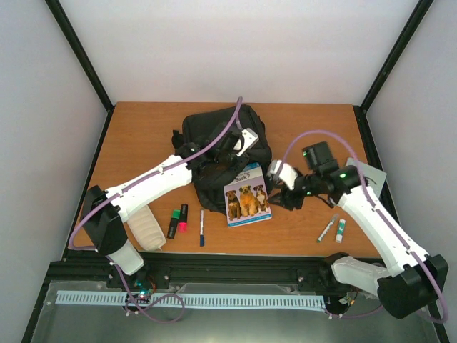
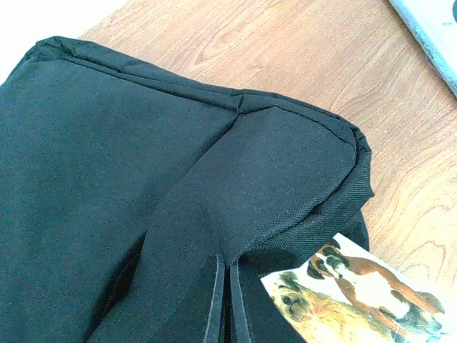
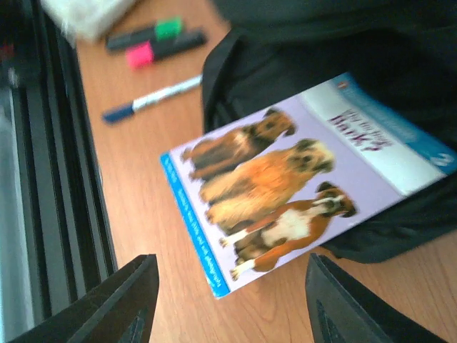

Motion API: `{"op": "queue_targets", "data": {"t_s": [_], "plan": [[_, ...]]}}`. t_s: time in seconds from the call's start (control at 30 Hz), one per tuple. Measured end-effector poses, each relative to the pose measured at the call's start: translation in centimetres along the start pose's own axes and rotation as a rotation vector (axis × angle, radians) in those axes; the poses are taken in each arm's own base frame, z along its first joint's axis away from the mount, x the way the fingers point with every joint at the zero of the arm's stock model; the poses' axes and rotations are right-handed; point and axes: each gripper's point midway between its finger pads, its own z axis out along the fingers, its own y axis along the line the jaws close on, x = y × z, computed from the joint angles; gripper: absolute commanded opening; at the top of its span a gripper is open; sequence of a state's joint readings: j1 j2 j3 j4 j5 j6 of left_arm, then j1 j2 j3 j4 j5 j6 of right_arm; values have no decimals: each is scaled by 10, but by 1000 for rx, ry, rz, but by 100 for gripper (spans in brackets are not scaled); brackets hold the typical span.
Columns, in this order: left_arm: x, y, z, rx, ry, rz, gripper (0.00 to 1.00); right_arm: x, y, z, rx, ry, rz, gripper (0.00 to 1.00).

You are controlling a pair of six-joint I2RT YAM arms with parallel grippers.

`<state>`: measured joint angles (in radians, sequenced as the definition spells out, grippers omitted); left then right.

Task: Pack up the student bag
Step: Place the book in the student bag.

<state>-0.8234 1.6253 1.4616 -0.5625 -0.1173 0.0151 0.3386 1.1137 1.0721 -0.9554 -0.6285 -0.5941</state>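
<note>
Right fingers (image 3: 128, 300) apart by book (image 3: 285, 179) — left arm (image 1: 157, 179) over bag (image 1: 203, 132).

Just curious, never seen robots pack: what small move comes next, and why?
Probably the right gripper should ease forward and close on the dog book: its jaws stand open and empty just short of it, while the left gripper pinches the student bag.

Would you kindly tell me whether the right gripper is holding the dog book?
No, the right gripper is open, its fingers clear of the dog book lying ahead.
</note>
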Motion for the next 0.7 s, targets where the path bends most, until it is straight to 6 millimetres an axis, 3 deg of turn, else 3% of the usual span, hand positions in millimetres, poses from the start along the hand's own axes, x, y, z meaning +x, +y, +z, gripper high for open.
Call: {"op": "queue_targets", "data": {"t_s": [0.2, 0.27, 0.5, 0.7], "plan": [[1, -1, 0, 14, 4, -8, 1, 50, 34, 46, -57, 226, -300, 63], [1, -1, 0, 16, 5, -10, 1, 57, 39, 55, -50, 270, -378, 64], [3, -3, 0, 30, 14, -14, 1, 60, 50, 90, 1, 356, -652, 65], [5, -4, 0, 36, 21, -13, 1, 68, 52, 116, 20, 420, -760, 64]]}}
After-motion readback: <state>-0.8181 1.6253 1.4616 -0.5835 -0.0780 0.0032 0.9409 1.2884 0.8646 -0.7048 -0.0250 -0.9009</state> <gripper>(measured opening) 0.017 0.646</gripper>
